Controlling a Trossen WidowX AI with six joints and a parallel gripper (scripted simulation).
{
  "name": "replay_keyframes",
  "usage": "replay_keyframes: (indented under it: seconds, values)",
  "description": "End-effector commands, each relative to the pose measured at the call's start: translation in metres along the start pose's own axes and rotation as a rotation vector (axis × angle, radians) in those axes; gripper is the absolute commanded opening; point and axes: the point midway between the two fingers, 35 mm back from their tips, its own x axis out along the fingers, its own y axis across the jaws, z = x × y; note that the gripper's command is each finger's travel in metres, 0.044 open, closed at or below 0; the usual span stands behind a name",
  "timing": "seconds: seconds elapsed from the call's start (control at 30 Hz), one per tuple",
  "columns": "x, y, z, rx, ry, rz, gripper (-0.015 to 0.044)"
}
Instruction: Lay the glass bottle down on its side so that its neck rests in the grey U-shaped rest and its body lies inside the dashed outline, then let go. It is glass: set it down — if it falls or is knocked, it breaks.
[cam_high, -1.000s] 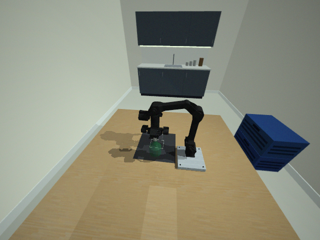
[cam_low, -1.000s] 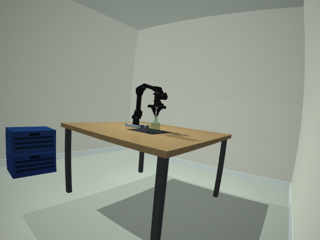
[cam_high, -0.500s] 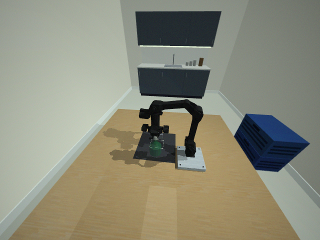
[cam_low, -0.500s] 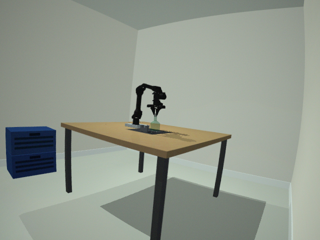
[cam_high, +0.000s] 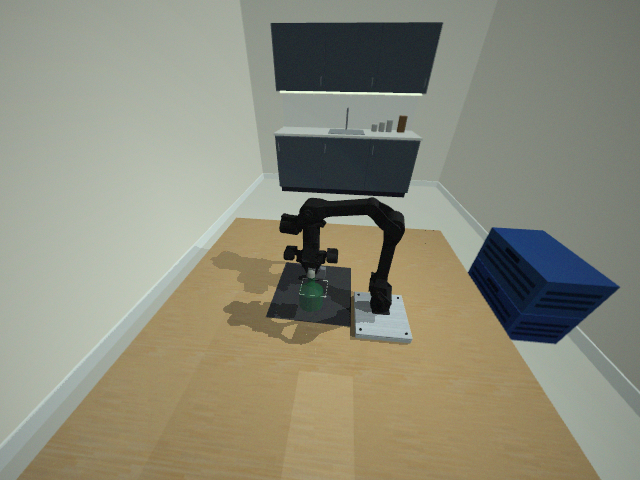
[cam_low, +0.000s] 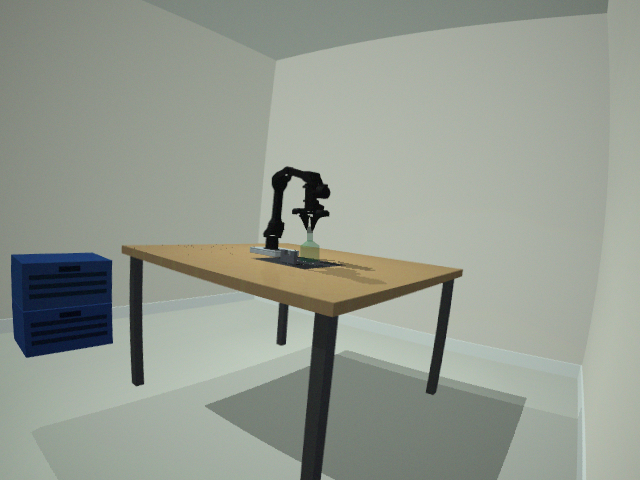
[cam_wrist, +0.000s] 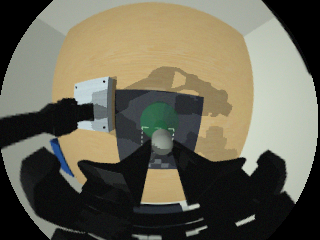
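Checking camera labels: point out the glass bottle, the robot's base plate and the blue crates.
Glass bottle (cam_high: 311, 299) (cam_low: 310, 251) (cam_wrist: 159, 116): top, exterior, wrist; green body.
Base plate (cam_high: 385, 330) (cam_wrist: 92, 87): top, wrist; bare surface.
Blue crates (cam_high: 560, 255) (cam_low: 62, 260): top, exterior; upper crate.
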Motion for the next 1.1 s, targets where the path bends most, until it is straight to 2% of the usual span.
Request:
replay_keyframes:
  seconds: [0.0, 1.07]
  values:
    - [-0.002, 0.0, -0.009, 0.003, 0.012, -0.001, 0.0113]
    - [-0.005, 0.0, -0.034, -0.016, -0.056, 0.0, 0.0113]
